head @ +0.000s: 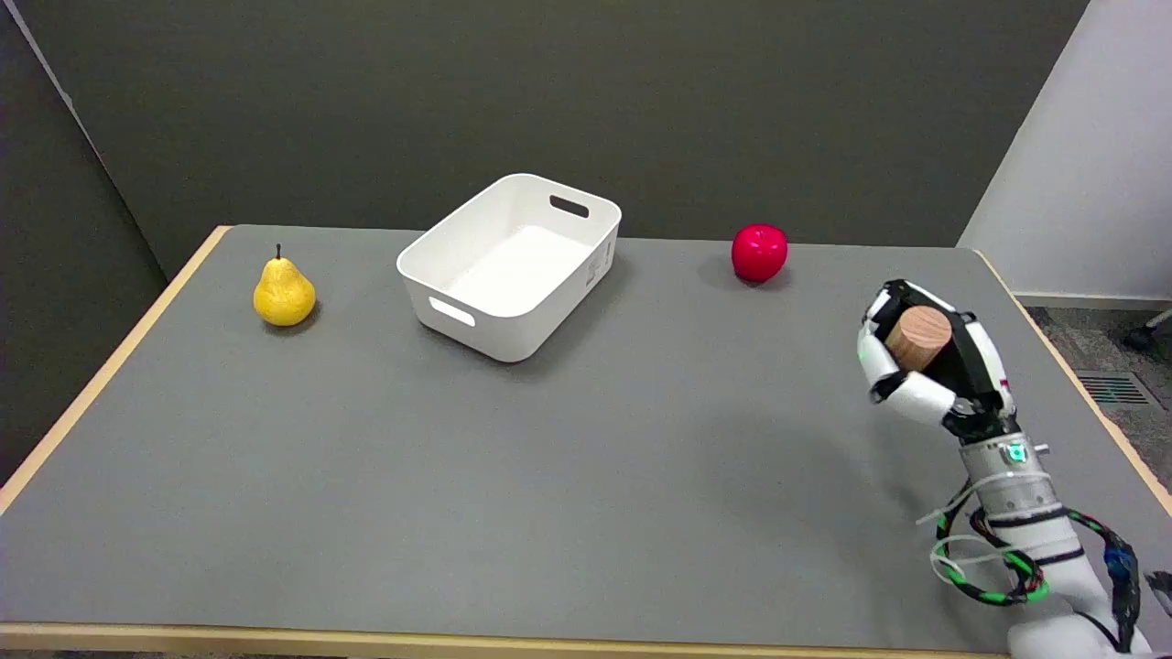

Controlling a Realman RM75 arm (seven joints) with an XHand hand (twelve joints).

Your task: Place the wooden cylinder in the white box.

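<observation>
Head view shows the short light-brown wooden cylinder (918, 338) gripped in the black-and-white right hand (929, 361), fingers wrapped around it, at about four o'clock on the table. Off to the left of the hand, well apart, sits the white rectangular plastic box (513, 316) with handle slots, nothing inside it. A yellow pear (284, 291) stands at nine o'clock of the box and a red apple (759, 253) at three o'clock, all on the grey table with pale wooden edging (458, 513) before a dark wall (549, 91).

Open tabletop toward the box
Bare grey table (641, 439) lies between the right hand (925, 361) and white box (513, 265); red apple (759, 252) sits aside.
</observation>
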